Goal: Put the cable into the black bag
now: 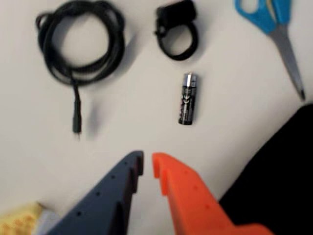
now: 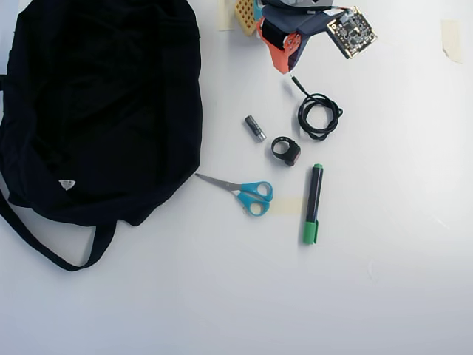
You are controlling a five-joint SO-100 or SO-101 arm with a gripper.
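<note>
Two-finger gripper (image 1: 147,164), with 1 dark blue-grey finger and 1 orange finger, enters the wrist view from the bottom edge; its tips stand a narrow gap apart, close to shut, and nothing is between them. In the overhead view the gripper (image 2: 287,65) sits at the top centre of the white table (image 2: 222,296), its orange finger pointing down toward the loose end of the cable.

The cable (image 1: 80,44), a thin black cord wound into a small round coil, lies flat on the table at the upper left of the wrist view, its 1 straight end trailing down to a small plug. It is apart from the fingertips, above and left of them. In the overhead view the cable (image 2: 319,116) lies just below and right of the gripper.

Beside the coil rests a small black ring-shaped object (image 1: 177,30), and below that a black cylindrical battery (image 1: 187,99). Blue-handled metal scissors (image 1: 279,34) lie at the upper right. A green and black marker pen (image 2: 313,203) lies below the ring in the overhead view.

The large soft black fabric bag (image 2: 103,111), with a long strap and small white label, fills the upper left of the overhead view, well apart from the cable.
</note>
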